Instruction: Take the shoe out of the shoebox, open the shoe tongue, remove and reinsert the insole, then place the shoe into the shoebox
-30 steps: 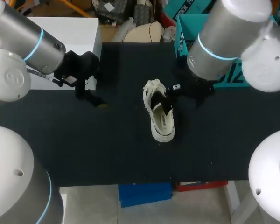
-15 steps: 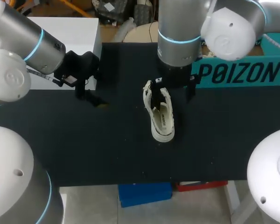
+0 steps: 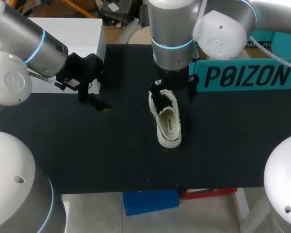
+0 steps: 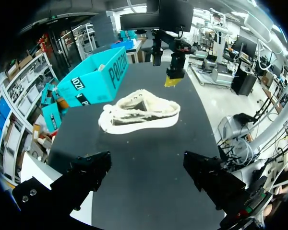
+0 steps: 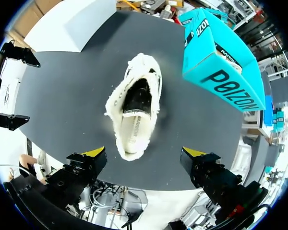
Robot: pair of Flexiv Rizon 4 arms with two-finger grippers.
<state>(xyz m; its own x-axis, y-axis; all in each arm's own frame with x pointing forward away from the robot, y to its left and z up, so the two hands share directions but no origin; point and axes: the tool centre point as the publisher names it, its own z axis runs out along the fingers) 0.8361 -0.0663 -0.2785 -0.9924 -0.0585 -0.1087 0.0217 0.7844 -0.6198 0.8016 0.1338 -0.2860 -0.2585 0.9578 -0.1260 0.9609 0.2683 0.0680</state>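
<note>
The black surface (image 3: 87,155) fills the middle of the head view. At the centre of the frame the cream shoe (image 3: 166,121) lies on it, sole down. It runs lengthwise from lower to upper frame, with its dark opening facing up.

Just above the shoe's far end hangs the right end effector (image 3: 175,93), under the right arm that comes in from the upper right. In the right wrist view its yellow-tipped fingers (image 5: 93,152) stand wide apart and hold nothing. The shoe lies ahead of them, clear of both.

At the left of the head view, well apart from the shoe, is the left end effector (image 4: 148,166). Its fingers are also spread wide and empty.

Farthest off, at the upper right, the teal shoebox (image 3: 247,75) stands on the surface just beside the right arm, apart from the shoe.
</note>
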